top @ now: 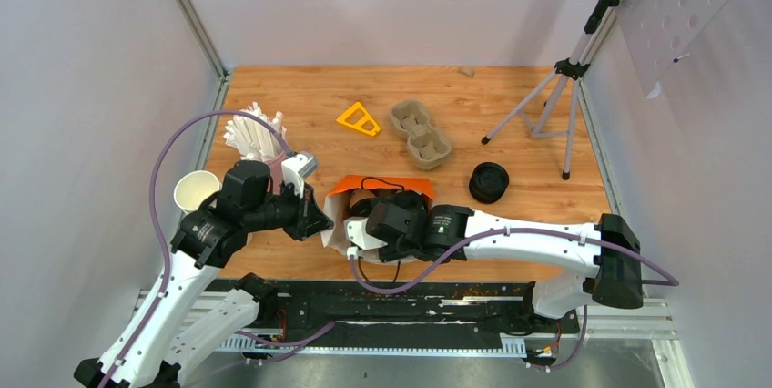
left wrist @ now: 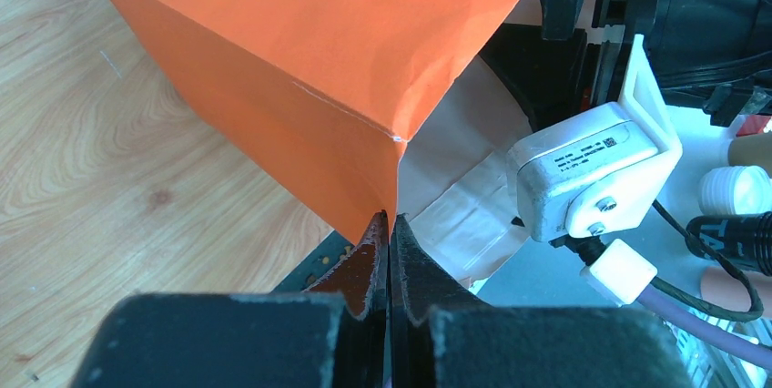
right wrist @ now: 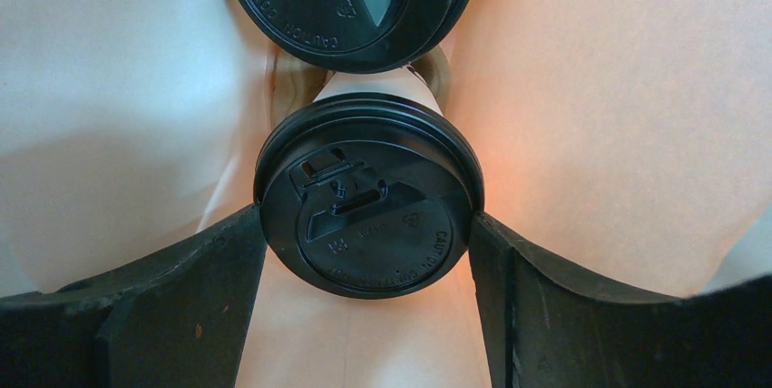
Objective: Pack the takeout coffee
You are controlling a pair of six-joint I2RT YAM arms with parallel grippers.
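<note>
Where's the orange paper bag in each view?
Top external: orange paper bag at table centre, between both wrists.
Left wrist: the bag fills the upper middle; left gripper shut on its corner fold.
Right wrist: only the bag's pale inner walls, around the lidded cup.
Shared landmark: right arm, wrist at the bag's mouth; right edge of left wrist view, fingers in its own.
</note>
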